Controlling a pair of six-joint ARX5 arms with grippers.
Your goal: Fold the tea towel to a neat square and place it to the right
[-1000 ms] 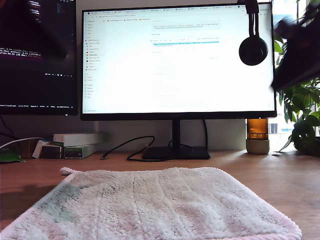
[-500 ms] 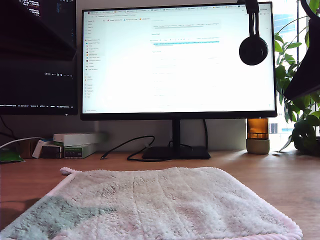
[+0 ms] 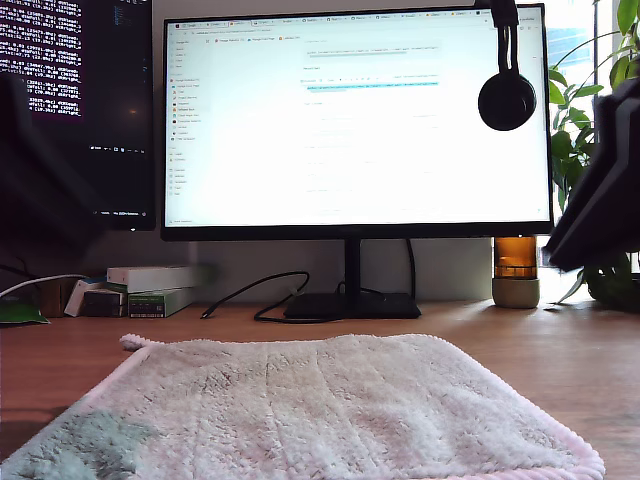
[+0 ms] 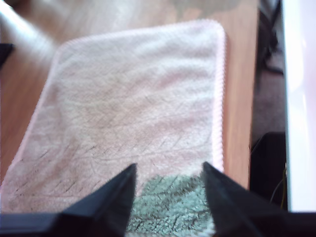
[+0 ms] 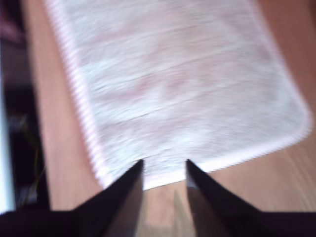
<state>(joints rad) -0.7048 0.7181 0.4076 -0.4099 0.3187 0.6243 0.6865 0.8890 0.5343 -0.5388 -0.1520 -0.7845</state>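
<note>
A low exterior camera at desk level faces the monitor [image 3: 357, 120] across the tea towel [image 3: 300, 410]. Two wrist cameras look steeply down from above opposite ends of the towel [image 4: 128, 113] [image 5: 182, 84], the one thing all views share.

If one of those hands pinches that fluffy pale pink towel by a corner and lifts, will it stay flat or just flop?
The fluffy pale pink terry towel will probably flop: it lies limp and flat on the wooden desk, following its surface. It looks thin, so likely light. Its thick ribbed hem should give a firmer, less slippery pinch than the pile.
</note>
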